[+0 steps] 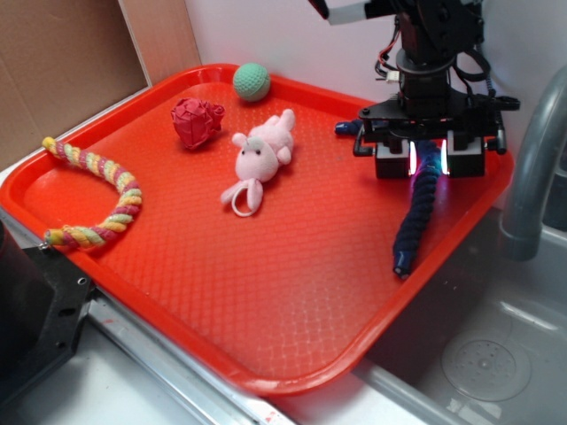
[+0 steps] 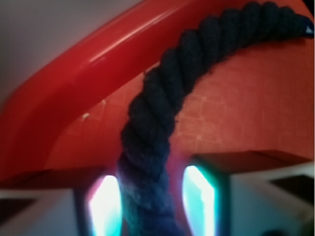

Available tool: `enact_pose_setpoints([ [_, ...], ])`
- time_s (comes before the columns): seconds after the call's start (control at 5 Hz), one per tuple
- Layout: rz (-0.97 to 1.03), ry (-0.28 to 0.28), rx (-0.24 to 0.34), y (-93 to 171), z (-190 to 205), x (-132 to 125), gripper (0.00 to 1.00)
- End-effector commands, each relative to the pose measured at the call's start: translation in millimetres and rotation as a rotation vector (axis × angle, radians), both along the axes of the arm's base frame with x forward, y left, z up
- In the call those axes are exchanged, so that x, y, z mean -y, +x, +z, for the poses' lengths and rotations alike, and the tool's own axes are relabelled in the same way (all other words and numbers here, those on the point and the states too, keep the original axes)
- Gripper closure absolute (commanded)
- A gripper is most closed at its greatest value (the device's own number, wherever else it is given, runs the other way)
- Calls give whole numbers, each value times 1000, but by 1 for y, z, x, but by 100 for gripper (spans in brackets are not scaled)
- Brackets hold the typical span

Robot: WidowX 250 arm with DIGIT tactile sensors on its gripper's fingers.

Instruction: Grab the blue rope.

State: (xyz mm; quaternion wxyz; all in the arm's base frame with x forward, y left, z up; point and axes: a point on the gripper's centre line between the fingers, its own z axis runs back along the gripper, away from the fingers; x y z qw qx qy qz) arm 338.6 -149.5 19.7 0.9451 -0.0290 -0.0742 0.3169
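The blue rope (image 1: 416, 212), a thick dark navy twist, lies on the red tray (image 1: 266, 292) near its right rim. One end rests by the rim at the front and the other curls out behind the gripper's left side. My gripper (image 1: 430, 164) is lowered over the rope's middle with a finger on each side. In the wrist view the rope (image 2: 162, 98) runs up between the lit pads. The left pad (image 2: 104, 206) sits against the rope, and a narrow gap shows before the right pad (image 2: 199, 196). The gripper (image 2: 152, 201) is open around the rope.
On the tray lie a pink, yellow and green rope (image 1: 97, 190) at the left, a pink plush animal (image 1: 261, 155) in the middle, a red crumpled ball (image 1: 197, 121) and a green ball (image 1: 252, 81) at the back. A steel sink (image 1: 496, 354) and grey tap (image 1: 532, 177) stand right.
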Motion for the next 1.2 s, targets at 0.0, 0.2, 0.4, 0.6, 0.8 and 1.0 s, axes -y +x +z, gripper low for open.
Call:
enact_pose_setpoints([
  [0.0,-85,-46,57,-20,73,-20,100],
  [0.2,-263,-41,64,-47,121,-43,100],
  [0.4,-382,-66,30,-74,154,-72,100],
  [0.6,-488,-52,-31,-98,172,-91,100],
  [0.8,-470,-54,-30,-122,180,-108,100],
  [1.0,-420,-101,-16,-135,181,-125,100],
])
